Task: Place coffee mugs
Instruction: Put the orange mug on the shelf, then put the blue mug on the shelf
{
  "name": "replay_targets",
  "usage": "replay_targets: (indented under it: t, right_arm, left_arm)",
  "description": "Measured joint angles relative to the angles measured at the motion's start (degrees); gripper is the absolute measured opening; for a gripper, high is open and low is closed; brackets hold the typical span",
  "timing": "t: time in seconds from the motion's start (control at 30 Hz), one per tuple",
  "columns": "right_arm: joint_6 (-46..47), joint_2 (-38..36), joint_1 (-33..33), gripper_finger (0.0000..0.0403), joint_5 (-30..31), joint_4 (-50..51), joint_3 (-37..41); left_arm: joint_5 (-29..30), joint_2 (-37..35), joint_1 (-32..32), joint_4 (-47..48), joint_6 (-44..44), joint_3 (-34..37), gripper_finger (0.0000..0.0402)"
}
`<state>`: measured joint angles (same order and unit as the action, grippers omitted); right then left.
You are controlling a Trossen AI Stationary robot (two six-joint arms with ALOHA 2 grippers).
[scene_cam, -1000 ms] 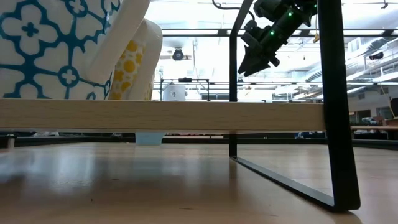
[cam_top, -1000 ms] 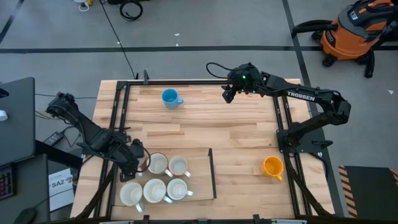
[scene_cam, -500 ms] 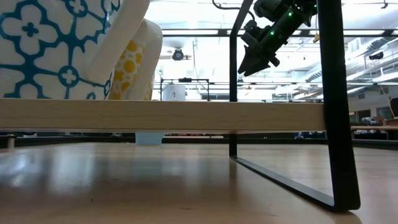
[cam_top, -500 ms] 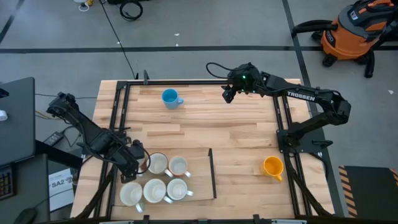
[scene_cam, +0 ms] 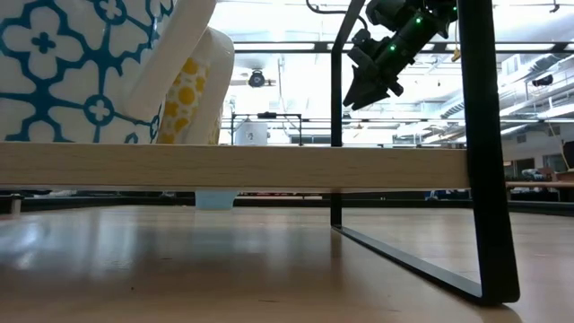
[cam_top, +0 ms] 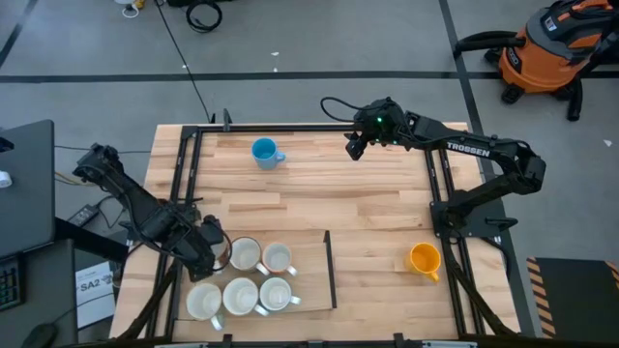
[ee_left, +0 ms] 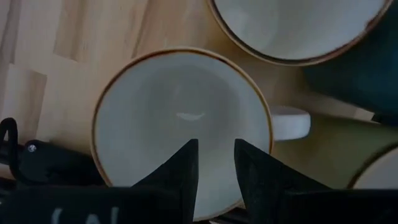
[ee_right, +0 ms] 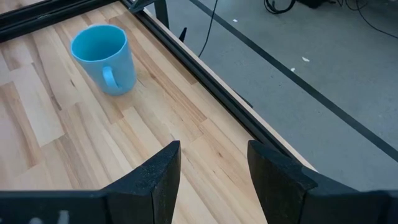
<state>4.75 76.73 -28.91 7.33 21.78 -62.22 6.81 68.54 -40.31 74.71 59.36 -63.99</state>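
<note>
1. High view: we count 6 pale mugs packed together on a low shelf at the counter's near-left. The blue mug sits far-left; the orange mug stands alone near-right.
2. Left pincer sits at the shelf's left edge, right against the back-row mug. From above we cannot tell the finger gap.
3. Left wrist view fills that in: both dark fingertips lie close together over that mug's pale interior, gripping nothing we can see. Neighbouring mugs are cropped to rim arcs.
4. Right pincer hangs over the far edge, fingers spread, empty. Its wrist view shows the blue mug upright, well apart.
5. Low view: only the right pincer shows, up high; patterned mugs stand on the wooden shelf at upper left.
</note>
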Motion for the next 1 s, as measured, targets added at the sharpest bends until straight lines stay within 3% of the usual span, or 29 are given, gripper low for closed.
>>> replay_targets:
  t: [0.3,0.63,1.0]
  right_arm:
    - [0.00,0.00,0.00,0.0191,0.00,-0.02,0.00]
    - [0.00,0.00,0.00,0.0191,0.00,-0.03,0.00]
    - [0.00,0.00,0.00,0.0191,-0.01,-0.06,0.00]
  left_arm:
    - [-2.27,4.33,-0.83,-0.87,-0.44,0.00,0.0110]
    - [-4.01,4.43,-0.79,-8.54,0.04,0.00,0.0110]
    - [-5.51,2.86,-0.80,-7.05,-0.01,-1.39,0.0110]
